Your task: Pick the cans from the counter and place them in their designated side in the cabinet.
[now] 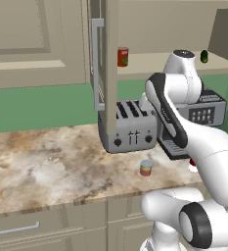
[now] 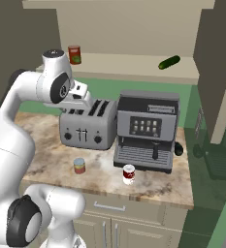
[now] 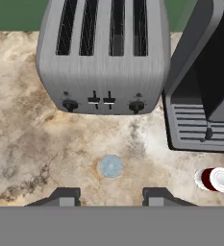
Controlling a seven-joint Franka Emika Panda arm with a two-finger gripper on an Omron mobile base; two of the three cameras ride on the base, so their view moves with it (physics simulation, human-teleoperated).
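Still at the reach-and-pick step: tool [image 3: 111, 194] open, empty, high over the yellow-and-red banded can [image 3: 111, 166] near the table's [image 1: 42, 162] front edge. Red-and-white can [image 2: 129, 174] before the coffee machine [image 2: 147, 130]. Next: lower straddling it.

Mottled beige-brown counter [image 1: 47, 166], grey toaster [image 1: 127, 130]

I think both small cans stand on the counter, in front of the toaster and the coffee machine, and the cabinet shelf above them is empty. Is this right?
Not quite. The shelf is not empty: a taller red can and a small green object are on it, as the right base view shows. The two small cans do stand on the counter before the toaster and coffee machine.
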